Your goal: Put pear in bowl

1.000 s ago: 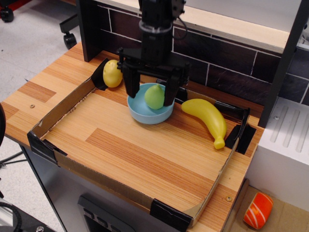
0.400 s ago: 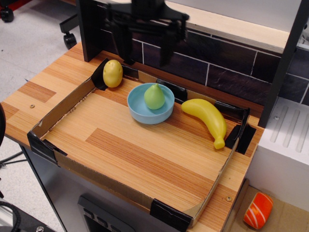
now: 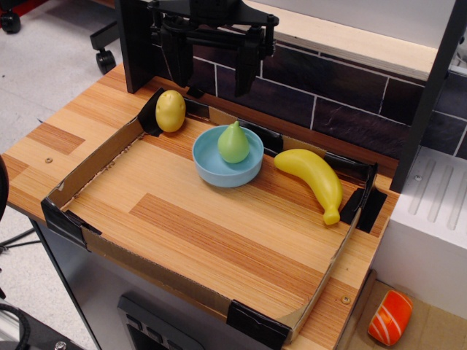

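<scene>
The light-green pear (image 3: 233, 143) stands upright inside the light-blue bowl (image 3: 211, 166), near the back of the cardboard tray. My gripper (image 3: 210, 82) hangs open and empty well above the tray, up and to the left of the bowl, in front of the dark tiled wall. Its two black fingers (image 3: 177, 64) point down with a wide gap between them and touch nothing.
A yellow speckled potato-like toy (image 3: 170, 110) lies at the tray's back left corner. A yellow banana (image 3: 314, 180) lies right of the bowl. The low cardboard tray wall (image 3: 87, 166) rings the wooden surface. An orange toy (image 3: 390, 317) lies lower right, off the table.
My gripper has let go of the pear, left it in the bowl, and risen up and slightly left, away from the bowl.
</scene>
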Controlling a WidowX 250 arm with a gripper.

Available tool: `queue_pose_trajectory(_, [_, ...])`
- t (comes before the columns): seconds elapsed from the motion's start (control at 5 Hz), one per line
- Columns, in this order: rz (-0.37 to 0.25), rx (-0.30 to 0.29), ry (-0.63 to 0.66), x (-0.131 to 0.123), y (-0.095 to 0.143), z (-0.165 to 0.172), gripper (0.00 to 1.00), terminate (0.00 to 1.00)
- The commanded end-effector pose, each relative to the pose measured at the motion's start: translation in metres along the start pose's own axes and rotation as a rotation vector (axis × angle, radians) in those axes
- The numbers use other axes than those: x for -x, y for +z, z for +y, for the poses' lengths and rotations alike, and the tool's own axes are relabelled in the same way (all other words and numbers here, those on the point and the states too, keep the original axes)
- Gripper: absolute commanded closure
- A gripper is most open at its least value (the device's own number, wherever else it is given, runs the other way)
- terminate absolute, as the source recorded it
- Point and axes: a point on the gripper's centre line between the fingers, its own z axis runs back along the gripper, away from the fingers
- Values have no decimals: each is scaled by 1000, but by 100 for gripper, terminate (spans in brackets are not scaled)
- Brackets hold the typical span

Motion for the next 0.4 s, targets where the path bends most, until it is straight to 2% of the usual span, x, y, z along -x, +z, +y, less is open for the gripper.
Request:
queue_pose_trajectory(0.0, [-66, 12, 7, -6, 19, 3, 0, 0])
queue_pose_trajectory(0.2, [-66, 12, 7, -6, 19, 3, 0, 100])
